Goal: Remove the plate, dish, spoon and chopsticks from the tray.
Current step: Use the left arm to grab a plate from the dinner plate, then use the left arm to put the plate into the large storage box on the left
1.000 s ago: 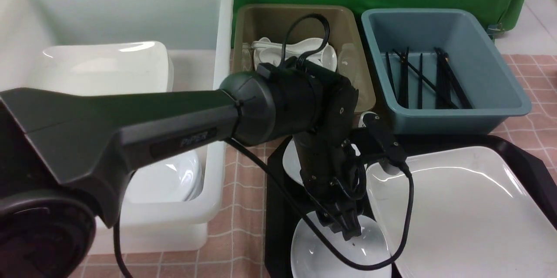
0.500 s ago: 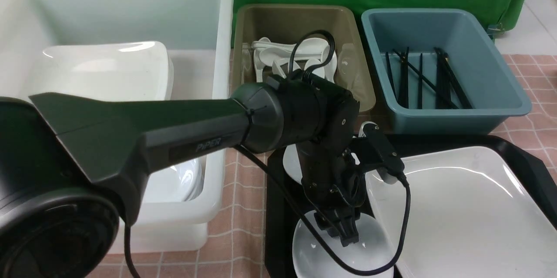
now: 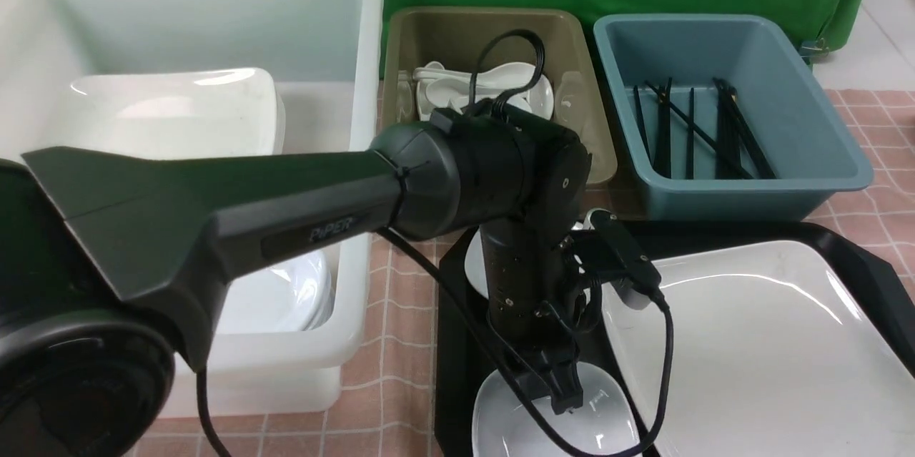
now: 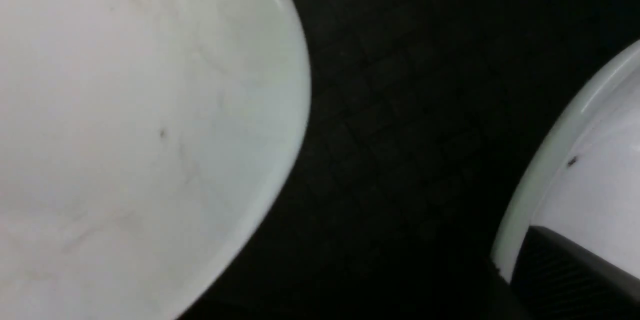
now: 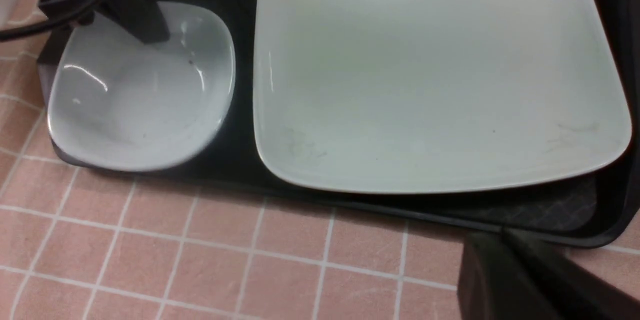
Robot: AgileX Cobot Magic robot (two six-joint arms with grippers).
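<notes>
Plate (image 3: 758, 357) lies on the right of the tray (image 3: 876, 274), not yet cleared. Just left of it, at the near edge, sits the dish (image 3: 515, 421), with a second dish (image 3: 473, 267) farther back behind the wrist. No spoon or chopsticks show on the tray; spoons (image 3: 515, 74) lie in the olive bin (image 3: 579, 85) and chopsticks (image 3: 690, 131) in the blue bin (image 3: 786, 178), so that part looks done. The left gripper (image 3: 565, 396) has its jaws drawn together on the dish's far rim. A second ago they stood apart above it, and the dish seems to have shifted slightly nearer. The right gripper (image 5: 500, 260), over the worktop (image 3: 400, 314) off the tray's near edge, is closed and empty.
</notes>
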